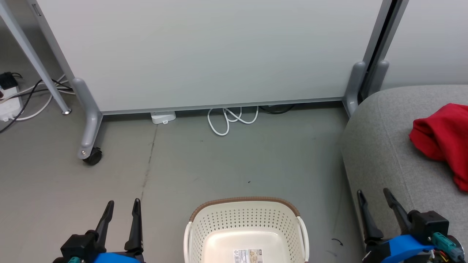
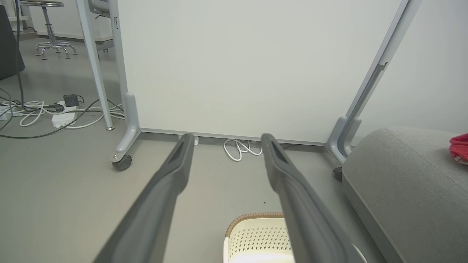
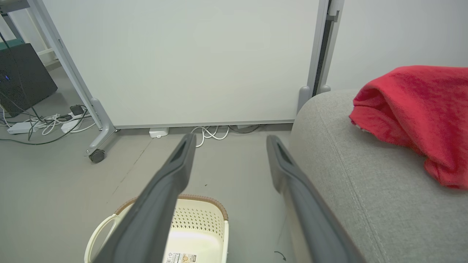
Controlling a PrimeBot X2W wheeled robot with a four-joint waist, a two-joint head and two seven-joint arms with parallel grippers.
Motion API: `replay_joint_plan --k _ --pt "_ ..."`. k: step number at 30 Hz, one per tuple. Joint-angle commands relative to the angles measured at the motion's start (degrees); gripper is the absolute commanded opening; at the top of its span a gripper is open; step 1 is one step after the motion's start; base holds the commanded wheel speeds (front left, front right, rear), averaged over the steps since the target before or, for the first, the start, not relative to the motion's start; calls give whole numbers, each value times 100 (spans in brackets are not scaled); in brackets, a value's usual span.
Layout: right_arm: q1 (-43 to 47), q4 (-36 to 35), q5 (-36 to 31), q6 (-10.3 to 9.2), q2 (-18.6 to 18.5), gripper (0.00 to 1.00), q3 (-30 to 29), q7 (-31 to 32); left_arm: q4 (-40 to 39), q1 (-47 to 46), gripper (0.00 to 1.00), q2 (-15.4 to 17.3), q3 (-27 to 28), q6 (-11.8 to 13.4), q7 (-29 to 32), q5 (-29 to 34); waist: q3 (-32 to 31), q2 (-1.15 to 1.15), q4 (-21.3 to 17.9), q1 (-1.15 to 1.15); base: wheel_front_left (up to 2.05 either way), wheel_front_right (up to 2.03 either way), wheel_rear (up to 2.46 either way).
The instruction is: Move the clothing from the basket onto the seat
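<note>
The cream perforated basket (image 1: 245,228) with a brown rim stands on the floor at the bottom middle, and only a label shows on its bottom. Red clothing (image 1: 444,140) lies bunched on the grey seat (image 1: 384,153) at the right edge. My left gripper (image 1: 122,206) is open at the lower left, left of the basket, with nothing between its fingers. My right gripper (image 1: 373,195) is open at the lower right, over the seat's front edge, holding nothing. The right wrist view shows the clothing (image 3: 416,113) on the seat (image 3: 351,182) and the basket (image 3: 197,226) below.
A wheeled white partition board (image 1: 204,51) stands behind, with a castor (image 1: 92,156) at the left and white cables (image 1: 230,118) under its lower edge. A power strip and cords (image 1: 11,102) lie at the far left. Grey floor lies between board and basket.
</note>
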Motion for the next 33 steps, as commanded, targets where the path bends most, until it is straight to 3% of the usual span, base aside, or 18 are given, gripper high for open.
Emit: replay_joint_plan --k 1,15,16,24,33 --pt "0 17 49 3 10 100 -8 -32 11 -98 100 17 -13 -5 -27 -7 -2 0 -10 0 0 0 0" --pt "-27 -11 94 3 11 100 44 -59 50 -120 100 4 -41 -5 -27 -15 32 0 -39 0 0 0 0" --pt "-13 10 44 0 0 0 42 -26 45 -20 0 -3 -41 0 0 -28 34 0 -40 0 0 0 0" --pt "75 383 60 0 16 0 42 -3 365 194 0 -133 -95 0 40 -60 38 0 -44 0 0 0 0" --pt "-22 382 1066 0 15 0 -14 170 273 86 0 -180 52 -1 288 -934 34 0 -68 0 0 0 0"
